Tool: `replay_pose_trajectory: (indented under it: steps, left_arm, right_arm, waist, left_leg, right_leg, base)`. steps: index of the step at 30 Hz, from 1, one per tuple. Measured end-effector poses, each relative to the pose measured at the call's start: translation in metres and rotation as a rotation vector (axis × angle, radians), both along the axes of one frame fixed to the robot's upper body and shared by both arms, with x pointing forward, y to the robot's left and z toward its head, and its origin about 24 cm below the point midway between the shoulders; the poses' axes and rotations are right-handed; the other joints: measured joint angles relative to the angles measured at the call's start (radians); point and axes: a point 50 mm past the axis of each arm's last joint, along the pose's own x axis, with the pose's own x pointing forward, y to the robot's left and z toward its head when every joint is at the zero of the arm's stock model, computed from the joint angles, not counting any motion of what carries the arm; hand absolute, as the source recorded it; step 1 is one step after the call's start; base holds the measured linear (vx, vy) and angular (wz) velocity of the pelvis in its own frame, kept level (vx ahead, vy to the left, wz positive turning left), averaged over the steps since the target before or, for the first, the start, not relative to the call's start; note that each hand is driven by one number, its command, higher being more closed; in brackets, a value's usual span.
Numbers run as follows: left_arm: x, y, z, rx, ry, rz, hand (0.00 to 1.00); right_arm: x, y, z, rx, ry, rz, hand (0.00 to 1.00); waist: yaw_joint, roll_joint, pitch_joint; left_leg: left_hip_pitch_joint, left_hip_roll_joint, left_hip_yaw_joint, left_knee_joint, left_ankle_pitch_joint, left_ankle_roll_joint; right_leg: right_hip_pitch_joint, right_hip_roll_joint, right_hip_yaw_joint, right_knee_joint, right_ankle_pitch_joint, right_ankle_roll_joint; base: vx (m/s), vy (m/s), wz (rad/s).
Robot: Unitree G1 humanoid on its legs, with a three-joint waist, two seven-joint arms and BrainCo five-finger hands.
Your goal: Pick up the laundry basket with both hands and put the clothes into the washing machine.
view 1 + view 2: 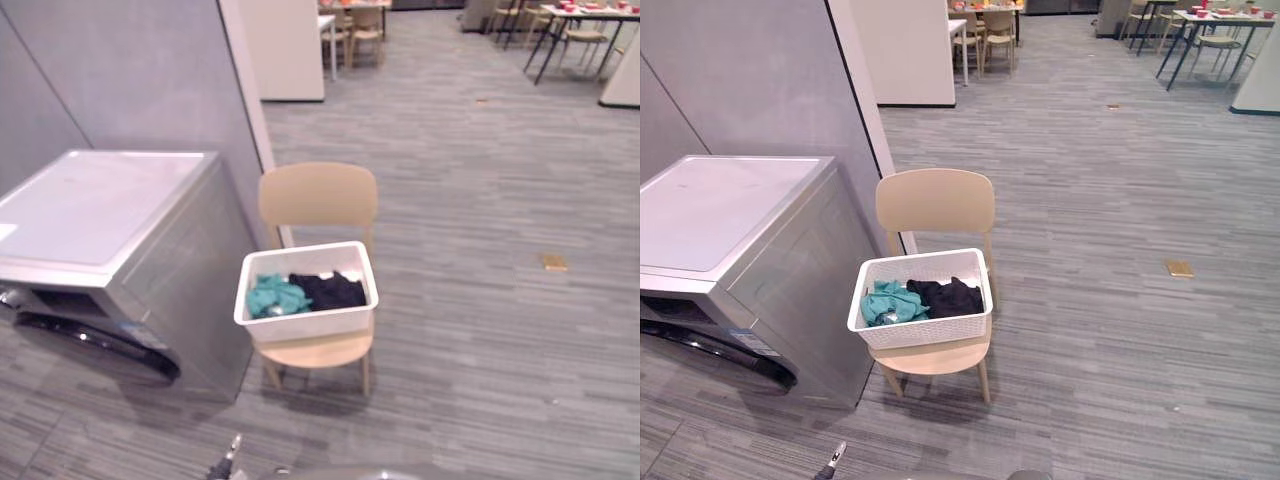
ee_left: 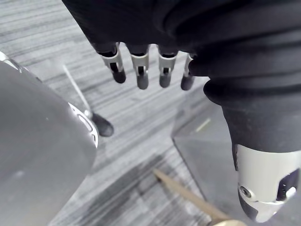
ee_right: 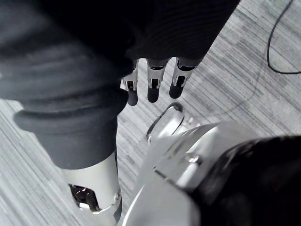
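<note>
White perforated plastic laundry basket on a pale wooden chair: left hand and right hand, both relaxed and empty, should take its 3 and 9 o'clock rims evenly.

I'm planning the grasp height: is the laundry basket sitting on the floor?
No, the basket rests on the seat of the chair, beside the washing machine.

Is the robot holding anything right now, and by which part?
Nothing. The left hand and right hand are open and empty; the laundry basket sits untouched on the chair.
</note>
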Motion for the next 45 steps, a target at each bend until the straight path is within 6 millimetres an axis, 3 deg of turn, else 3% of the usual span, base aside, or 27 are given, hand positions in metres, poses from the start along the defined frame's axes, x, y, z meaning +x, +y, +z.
replay_pose_trajectory:
  steps: [1,4,5,7,8,11,14,16,17,21,25,27,28,29,30,31,32,33,34,36,37,39,40,42,43,44,45]
  left_arm:
    - [-0.001,0.001,0.0,0.002,0.001,0.001,0.0]
    - [-0.004,0.006,0.001,0.005,-0.008,0.03,0.0]
    - [-0.003,0.007,0.001,0.005,-0.014,0.034,0.0]
    - [-0.003,0.007,0.001,0.003,-0.015,0.041,0.0]
    - [-0.003,0.006,0.0,-0.007,-0.018,0.058,0.0]
    - [-0.016,0.009,-0.001,0.0,0.011,0.08,0.0]
    - [-0.025,0.01,-0.003,-0.005,0.041,0.087,0.0]
    - [-0.025,0.006,-0.004,-0.019,0.054,0.073,0.0]
    - [-0.024,0.009,-0.004,-0.014,0.062,0.052,0.0]
    - [-0.015,0.023,-0.002,0.033,0.085,-0.132,0.0]
    - [0.003,0.028,0.001,0.064,0.064,-0.243,0.0]
    - [0.02,0.029,0.003,0.081,0.027,-0.291,0.0]
    - [0.023,0.028,0.004,0.084,0.019,-0.298,0.0]
    - [0.027,0.026,0.004,0.084,0.01,-0.322,0.0]
    - [0.029,0.022,0.004,0.081,0.004,-0.34,0.0]
    - [0.03,0.02,0.005,0.084,-0.005,-0.357,0.0]
    - [0.032,0.019,0.005,0.089,-0.006,-0.374,0.0]
    - [0.037,0.023,0.007,0.113,-0.014,-0.406,0.0]
    - [0.041,0.031,0.01,0.142,-0.021,-0.417,0.0]
    - [0.046,0.037,0.012,0.159,-0.026,-0.402,0.0]
    - [0.055,0.032,0.013,0.149,-0.039,-0.414,0.0]
    - [0.079,0.013,0.015,0.119,-0.096,-0.428,0.0]
    - [0.093,0.005,0.019,0.107,-0.137,-0.411,0.0]
    - [0.103,-0.012,0.02,0.062,-0.183,-0.411,0.0]
    - [0.103,-0.016,0.02,0.048,-0.188,-0.412,0.0]
    - [0.098,-0.026,0.017,0.019,-0.18,-0.405,0.0]
    - [0.097,-0.029,0.017,0.009,-0.18,-0.411,0.0]
  right_arm:
    - [0.0,0.001,0.0,0.002,0.004,0.009,0.0]
    - [0.009,-0.002,-0.001,0.0,-0.003,0.044,0.0]
    - [0.014,-0.005,0.0,-0.013,-0.004,0.075,0.0]
    - [0.015,-0.013,0.002,-0.039,-0.002,0.089,0.0]
    - [0.016,-0.019,0.004,-0.058,-0.005,0.079,0.0]
    - [0.033,-0.027,0.007,-0.083,-0.048,0.067,0.0]
    - [0.053,-0.025,0.009,-0.084,-0.103,0.054,0.0]
    - [0.06,-0.027,0.009,-0.083,-0.118,0.038,0.0]
    - [0.063,-0.019,0.008,-0.062,-0.126,0.037,0.0]
    - [0.076,0.005,0.004,0.004,-0.131,0.091,0.0]
    - [0.089,0.01,0.006,0.013,-0.147,0.153,0.0]
    - [0.103,0.008,0.01,0.0,-0.175,0.188,0.0]
    - [0.107,0.009,0.011,-0.001,-0.183,0.192,0.0]
    - [0.112,0.004,0.013,-0.016,-0.193,0.197,0.0]
    - [0.112,0.002,0.014,-0.021,-0.196,0.197,0.0]
    - [0.113,0.002,0.014,-0.026,-0.204,0.199,0.0]
    - [0.114,0.003,0.015,-0.024,-0.211,0.196,0.0]
    - [0.108,0.01,0.012,0.001,-0.209,0.179,0.0]
    - [0.106,0.023,0.01,0.037,-0.218,0.155,0.0]
    - [0.105,0.034,0.009,0.071,-0.227,0.125,0.0]
    - [0.105,0.032,0.009,0.068,-0.243,0.086,0.0]
    - [0.1,0.024,0.01,0.054,-0.254,0.015,0.0]
    - [0.097,0.021,0.01,0.049,-0.258,-0.022,0.0]
    - [0.08,0.018,0.007,0.046,-0.229,-0.106,0.0]
    - [0.073,0.016,0.005,0.043,-0.215,-0.127,0.0]
    - [0.059,0.014,0.005,0.027,-0.195,-0.145,0.0]
    - [0.061,0.014,0.005,0.028,-0.202,-0.146,0.0]
  waist:
    - [0.0,0.005,0.005]
    - [-0.003,-0.019,0.001]
    - [-0.005,-0.021,0.0]
    - [-0.005,-0.007,0.008]
    - [-0.001,-0.004,0.01]
    - [0.003,-0.018,0.017]
    - [0.001,-0.021,0.024]
    - [-0.011,0.005,0.039]
    - [-0.013,-0.012,0.051]
    - [-0.002,-0.044,0.077]
    - [0.001,-0.054,0.083]
    - [0.001,-0.055,0.096]
    - [0.001,-0.052,0.102]
    - [-0.001,-0.04,0.11]
    - [-0.018,-0.024,0.117]
    - [-0.028,-0.015,0.119]
    - [-0.027,-0.013,0.12]
    - [-0.025,-0.017,0.123]
    - [-0.02,-0.059,0.128]
    - [-0.02,-0.092,0.136]
    - [-0.026,-0.087,0.139]
    - [-0.026,-0.072,0.151]
    - [-0.027,-0.08,0.151]
    - [-0.053,-0.058,0.149]
    - [-0.056,-0.064,0.151]
    - [-0.067,-0.052,0.146]
    - [-0.066,-0.034,0.147]
  left_leg:
    - [0.0,-0.003,-0.009,0.004,0.001,-0.001]
    - [-0.061,-0.016,-0.069,0.055,0.02,-0.029]
    - [-0.109,-0.016,-0.104,0.063,0.044,-0.018]
    - [-0.141,-0.014,-0.12,0.017,0.068,0.075]
    - [-0.137,-0.011,-0.092,-0.023,0.029,0.117]
    - [-0.168,-0.009,-0.026,0.14,0.027,0.119]
    - [-0.139,0.013,0.023,0.31,-0.092,0.064]
    - [-0.053,0.017,0.041,0.146,-0.117,-0.018]
    - [-0.023,-0.013,0.034,0.081,-0.081,-0.004]
    - [-0.026,-0.073,0.031,0.051,-0.077,0.012]
    - [-0.053,-0.107,0.015,0.074,-0.093,0.044]
    - [-0.127,-0.123,-0.009,0.164,-0.137,0.079]
    - [-0.148,-0.127,-0.018,0.189,-0.15,0.084]
    - [-0.171,-0.134,-0.045,0.225,-0.191,0.099]
    - [-0.173,-0.139,-0.088,0.233,-0.201,0.114]
    - [-0.171,-0.138,-0.121,0.229,-0.201,0.115]
    - [-0.169,-0.136,-0.143,0.229,-0.201,0.115]
    - [-0.169,-0.129,-0.196,0.237,-0.199,0.118]
    - [-0.171,-0.129,-0.241,0.232,-0.196,0.123]
    - [-0.171,-0.132,-0.293,0.226,-0.197,0.122]
    - [-0.169,-0.13,-0.326,0.212,-0.196,0.121]
    - [-0.161,-0.129,-0.363,0.195,-0.2,0.115]
    - [-0.165,-0.135,-0.386,0.208,-0.215,0.088]
    - [-0.165,-0.148,-0.36,0.287,-0.224,0.088]
    - [-0.144,-0.16,-0.345,0.313,-0.224,0.095]
    - [-0.069,-0.136,-0.317,0.31,-0.215,0.108]
    - [-0.059,-0.11,-0.313,0.307,-0.217,0.105]
  right_leg:
    - [-0.008,-0.006,-0.001,0.034,-0.018,-0.002]
    - [-0.072,-0.032,-0.035,0.189,-0.101,-0.012]
    - [-0.092,-0.045,-0.085,0.232,-0.139,-0.025]
    - [-0.09,-0.067,-0.19,0.256,-0.163,-0.042]
    - [-0.07,-0.091,-0.239,0.235,-0.159,-0.051]
    - [-0.037,-0.131,-0.335,0.183,-0.116,-0.087]
    - [0.004,-0.124,-0.405,0.076,-0.044,-0.071]
    - [0.054,-0.091,-0.444,0.002,0.004,-0.04]
    - [0.071,-0.087,-0.447,-0.052,0.036,-0.033]
    - [0.114,-0.089,-0.437,-0.199,0.142,-0.009]
    - [0.125,-0.109,-0.43,-0.244,0.175,-0.011]
    - [0.11,-0.135,-0.454,-0.228,0.174,-0.013]
    - [0.11,-0.143,-0.461,-0.217,0.17,-0.019]
    - [0.107,-0.151,-0.455,-0.179,0.149,-0.079]
    - [0.093,-0.14,-0.374,-0.105,0.143,-0.223]
    - [0.067,-0.124,-0.271,-0.034,0.167,-0.272]
    - [0.043,-0.106,-0.185,0.018,0.173,-0.268]
    - [0.009,-0.042,-0.046,0.107,0.107,-0.184]
    - [-0.015,0.053,0.029,0.181,0.02,-0.166]
    - [-0.037,0.16,0.08,0.204,-0.083,-0.165]
    - [-0.063,0.218,0.101,0.19,-0.111,-0.15]
    - [-0.108,0.268,0.076,0.116,-0.119,-0.146]
    - [-0.113,0.273,0.05,0.064,-0.095,-0.168]
    - [-0.025,0.257,-0.062,-0.003,-0.08,-0.193]
    - [0.003,0.252,-0.075,-0.005,-0.08,-0.192]
    - [-0.003,0.265,-0.11,0.144,-0.079,-0.194]
    - [-0.05,0.272,-0.109,0.224,-0.099,-0.205]
  base:
    - [0.01,-0.099,0.42]
    - [-0.05,-0.144,0.65]
    - [-0.13,-0.214,1.46]
    - [-0.09,-0.189,1.56]
    - [0.0,-0.093,1.26]
    - [-0.01,-0.083,0.89]
    - [-0.05,0.028,0.56]
    - [0.03,0.178,0.51]
    - [0.04,0.194,0.43]
    - [0.05,0.185,0.0]
    - [0.02,0.099,0.13]
    - [-0.02,0.061,0.37]
    - [-0.06,0.09,0.47]
    - [-0.04,0.113,0.77]
    - [-0.01,0.118,1.04]
    - [0.03,0.112,1.03]
    - [0.11,0.079,0.96]
    - [0.13,0.003,1.03]
    - [0.16,-0.109,1.02]
    - [0.14,-0.203,0.84]
    - [0.13,-0.173,0.75]
    - [0.15,-0.214,0.76]
    - [0.17,-0.246,0.79]
    - [0.27,-0.186,1.04]
    - [0.44,-0.23,1.22]
    - [0.37,-0.265,0.71]
    - [0.28,-0.224,0.47]
